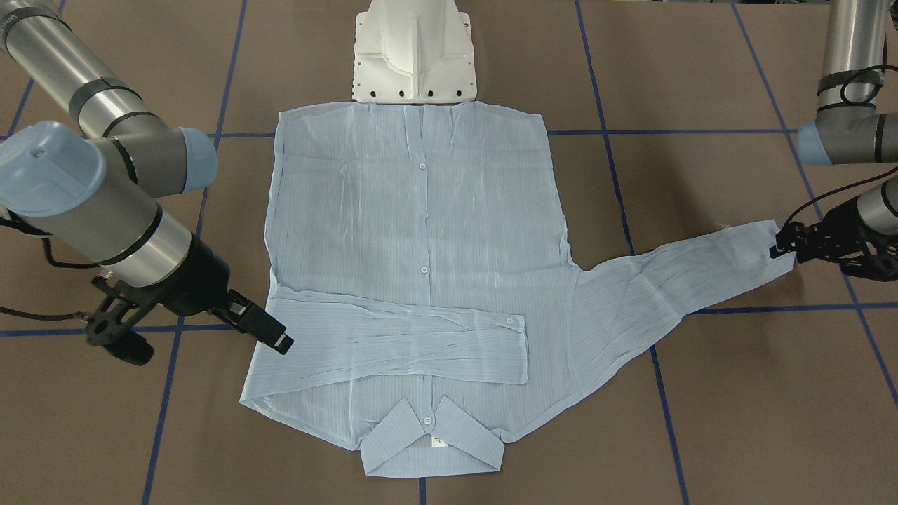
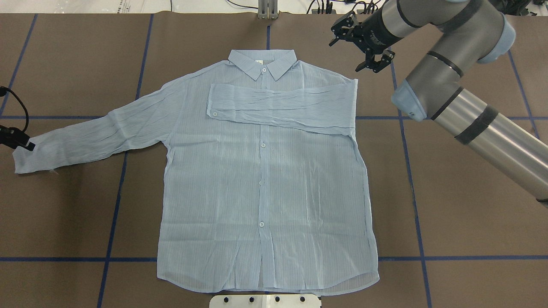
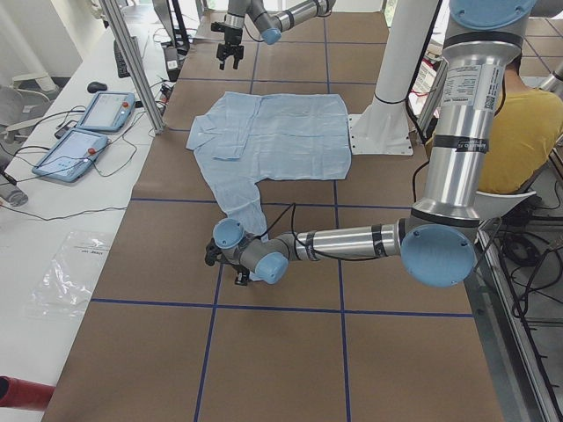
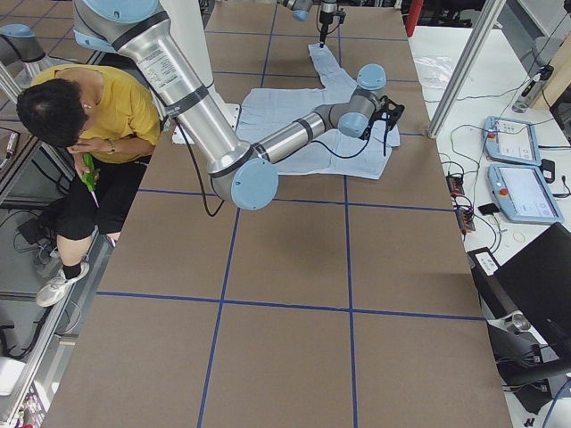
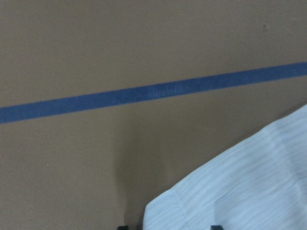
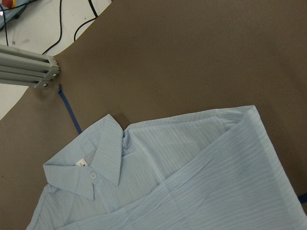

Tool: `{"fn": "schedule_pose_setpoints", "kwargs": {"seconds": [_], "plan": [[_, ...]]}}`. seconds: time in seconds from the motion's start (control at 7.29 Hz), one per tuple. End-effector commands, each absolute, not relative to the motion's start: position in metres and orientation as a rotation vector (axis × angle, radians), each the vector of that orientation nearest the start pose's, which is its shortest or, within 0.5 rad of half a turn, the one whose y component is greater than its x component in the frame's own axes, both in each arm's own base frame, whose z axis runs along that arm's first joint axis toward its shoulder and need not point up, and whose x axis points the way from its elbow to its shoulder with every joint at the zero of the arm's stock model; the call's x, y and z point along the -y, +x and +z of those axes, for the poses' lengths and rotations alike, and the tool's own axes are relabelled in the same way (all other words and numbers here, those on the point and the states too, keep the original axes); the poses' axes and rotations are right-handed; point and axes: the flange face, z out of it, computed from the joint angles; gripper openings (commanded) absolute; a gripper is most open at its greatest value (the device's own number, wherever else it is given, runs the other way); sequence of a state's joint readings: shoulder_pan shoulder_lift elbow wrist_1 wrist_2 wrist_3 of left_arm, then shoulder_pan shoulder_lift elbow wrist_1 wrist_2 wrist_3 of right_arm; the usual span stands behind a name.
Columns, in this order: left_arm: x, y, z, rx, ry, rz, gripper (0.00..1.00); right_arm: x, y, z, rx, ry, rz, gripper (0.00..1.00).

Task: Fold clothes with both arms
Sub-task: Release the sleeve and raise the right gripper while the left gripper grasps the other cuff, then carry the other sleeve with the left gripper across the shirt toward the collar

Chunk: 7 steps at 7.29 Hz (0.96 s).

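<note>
We see the shirt (image 2: 261, 179) lying flat and buttoned on the table (image 2: 462, 222), collar far, hem near. The sleeve on the right is folded across the chest. The other sleeve stretches out left, its cuff touching the left gripper (image 2: 17, 139). The right gripper (image 2: 345, 55), fingers spread, sits off the far right shoulder, apart from the cloth.

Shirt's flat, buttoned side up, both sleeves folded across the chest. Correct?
No: only one sleeve is folded across the chest. The other sleeve lies stretched out on the table. The shirt is flat, buttoned side up. The overhead view shows it.
</note>
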<state>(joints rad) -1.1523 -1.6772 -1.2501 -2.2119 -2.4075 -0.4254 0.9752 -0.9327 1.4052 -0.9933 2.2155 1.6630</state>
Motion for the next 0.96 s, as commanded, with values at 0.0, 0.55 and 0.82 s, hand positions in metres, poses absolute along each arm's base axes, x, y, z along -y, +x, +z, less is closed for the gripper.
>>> {"fn": "schedule_pose_setpoints", "kwargs": {"seconds": [0.0,0.55,0.82], "plan": [[0.523,0.167,0.690,-0.910,0.026,0.165,0.00,0.642,-0.322,0.288,1.178,-0.086,0.608,1.00],[0.541,0.178,0.550,-1.046,0.091,0.081,0.00,0.662,-0.218,0.334,1.174,-0.065,0.552,1.00],[0.554,0.192,0.440,-1.144,0.094,-0.075,0.00,0.641,-0.168,0.401,1.125,0.031,0.425,1.00]]}}
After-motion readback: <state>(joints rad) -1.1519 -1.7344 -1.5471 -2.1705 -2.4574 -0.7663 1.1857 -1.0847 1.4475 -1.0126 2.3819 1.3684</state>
